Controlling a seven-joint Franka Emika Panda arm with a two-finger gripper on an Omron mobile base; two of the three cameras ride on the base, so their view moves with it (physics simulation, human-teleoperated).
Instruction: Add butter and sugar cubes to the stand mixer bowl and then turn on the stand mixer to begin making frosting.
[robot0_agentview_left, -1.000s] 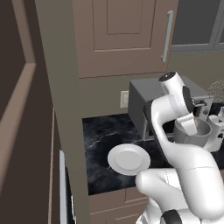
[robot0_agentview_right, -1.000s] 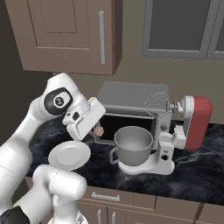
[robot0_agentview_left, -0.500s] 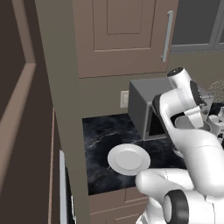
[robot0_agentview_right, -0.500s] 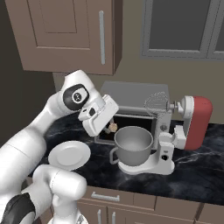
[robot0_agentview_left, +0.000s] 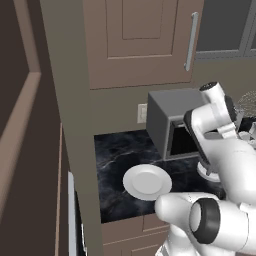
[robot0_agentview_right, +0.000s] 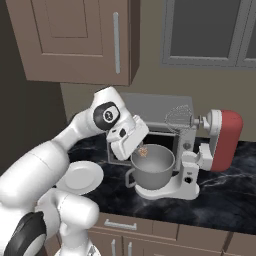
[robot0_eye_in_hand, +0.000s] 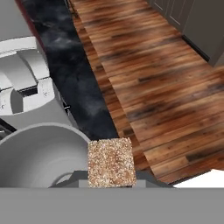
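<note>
My gripper (robot0_agentview_right: 141, 149) is shut on a tan-brown sugar cube (robot0_agentview_right: 143, 150), held just above the near left rim of the stand mixer bowl (robot0_agentview_right: 152, 168). In the hand view the speckled cube (robot0_eye_in_hand: 110, 162) sits between my fingertips, with the grey bowl (robot0_eye_in_hand: 39, 153) to its left and below. The bowl rests on the white base of the stand mixer (robot0_agentview_right: 226, 140), whose red head is tilted back with the whisk raised. The butter is out of view.
A white plate (robot0_agentview_right: 82, 176) (robot0_agentview_left: 147, 181) lies on the dark marble counter left of the bowl. The grey microwave (robot0_agentview_left: 170, 120) stands behind against the wall. Upper cabinets hang overhead. Wooden floor (robot0_eye_in_hand: 166, 78) lies past the counter edge.
My arm has swung right, from above the plate to the bowl's rim, with the cube still in the gripper.
</note>
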